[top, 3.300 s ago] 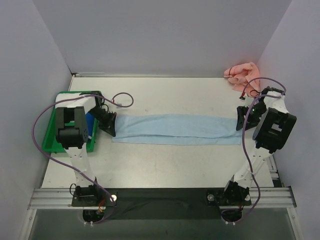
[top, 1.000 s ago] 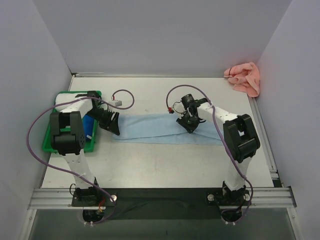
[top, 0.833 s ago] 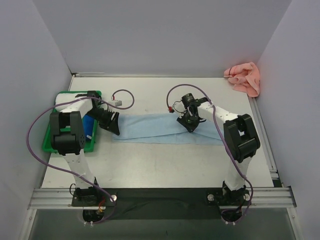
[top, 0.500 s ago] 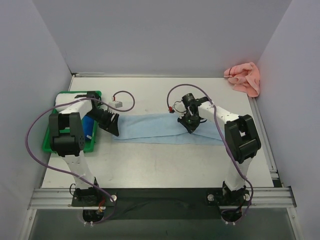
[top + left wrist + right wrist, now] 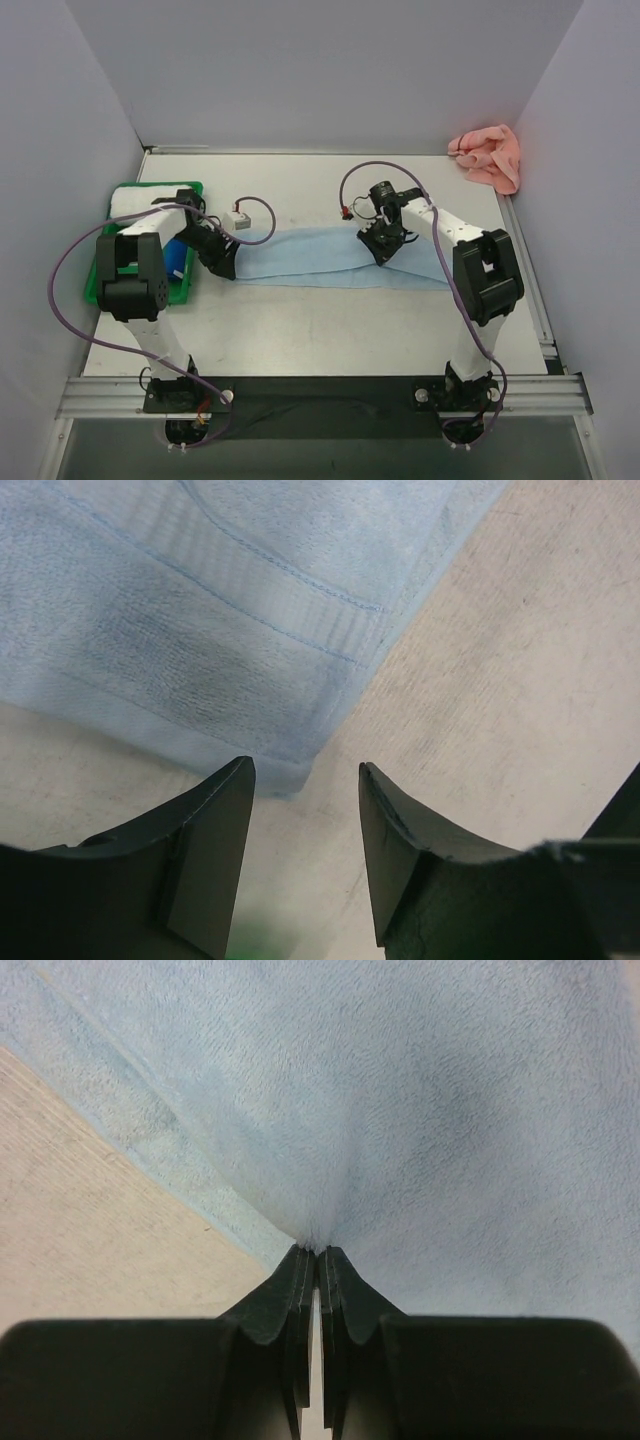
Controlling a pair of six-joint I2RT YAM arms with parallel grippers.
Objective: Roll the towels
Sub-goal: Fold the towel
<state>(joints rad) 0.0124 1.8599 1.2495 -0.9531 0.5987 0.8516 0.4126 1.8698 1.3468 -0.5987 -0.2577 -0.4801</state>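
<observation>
Right hand (image 5: 318, 1255) is pinched tight on a fold of the long light blue cloth towel (image 5: 300, 258), three towels on show here. It lies flat on the pale desk (image 5: 320, 320). My left hand (image 5: 305, 780) stands apart, straddling its corner. The crumpled salmon pink cloth towel (image 5: 487, 155) sits well beyond my right hand, against the grey walls (image 5: 320, 70). One green plastic bin (image 5: 93, 280) is beside my left.
</observation>
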